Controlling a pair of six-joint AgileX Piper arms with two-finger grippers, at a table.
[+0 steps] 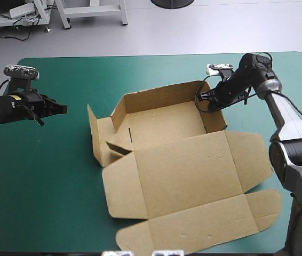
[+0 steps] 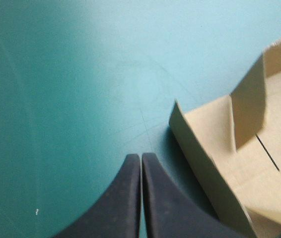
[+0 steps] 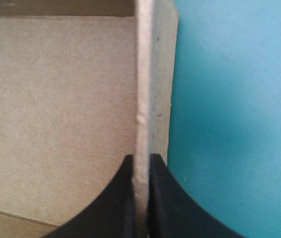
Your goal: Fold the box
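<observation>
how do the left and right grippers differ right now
The left gripper is shut on nothing; the right gripper is shut on a raised wall of the box. The left hovers over bare teal-green cover, apart from the box; the right touches it. Both are shut.

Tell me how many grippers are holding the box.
1. The right gripper is shut on the box, on its right wall. The left gripper is shut on nothing, apart from the box, over the teal-green cover.

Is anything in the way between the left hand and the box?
No, nothing visible. Only bare teal-green cover lies between the shut left hand and the box. The right hand is shut on the box.
</observation>
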